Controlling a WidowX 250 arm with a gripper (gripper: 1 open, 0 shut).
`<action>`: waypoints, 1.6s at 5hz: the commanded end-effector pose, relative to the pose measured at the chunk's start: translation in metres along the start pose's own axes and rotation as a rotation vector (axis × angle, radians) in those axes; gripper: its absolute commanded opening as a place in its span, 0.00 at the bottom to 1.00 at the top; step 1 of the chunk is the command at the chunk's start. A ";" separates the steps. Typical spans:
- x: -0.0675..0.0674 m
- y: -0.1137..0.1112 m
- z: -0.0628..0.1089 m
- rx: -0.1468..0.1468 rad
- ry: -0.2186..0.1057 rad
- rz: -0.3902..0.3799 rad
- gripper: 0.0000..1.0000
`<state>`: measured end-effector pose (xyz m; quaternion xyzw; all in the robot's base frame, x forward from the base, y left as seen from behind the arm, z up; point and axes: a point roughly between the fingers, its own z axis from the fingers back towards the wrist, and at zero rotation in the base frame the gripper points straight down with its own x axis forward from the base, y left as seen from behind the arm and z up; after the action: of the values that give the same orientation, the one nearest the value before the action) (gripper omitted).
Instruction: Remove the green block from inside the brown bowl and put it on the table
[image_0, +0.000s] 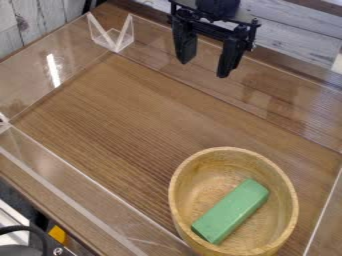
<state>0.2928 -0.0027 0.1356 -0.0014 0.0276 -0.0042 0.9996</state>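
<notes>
Bowl (238, 211) nearest, block (231, 214) lying flat inside, slanted. Likely light, rigid, matte, easy grip; pinch across its narrow sides mid-length. Gripper (205, 55) well apart, high over table (120, 110), jaws wide, empty.
</notes>
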 end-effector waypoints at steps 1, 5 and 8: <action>-0.008 0.002 -0.002 -0.001 0.015 -0.018 1.00; -0.036 -0.004 -0.026 -0.015 0.059 -0.054 1.00; -0.069 -0.026 -0.040 -0.031 0.037 -0.105 1.00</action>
<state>0.2189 -0.0280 0.0912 -0.0173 0.0658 -0.0540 0.9962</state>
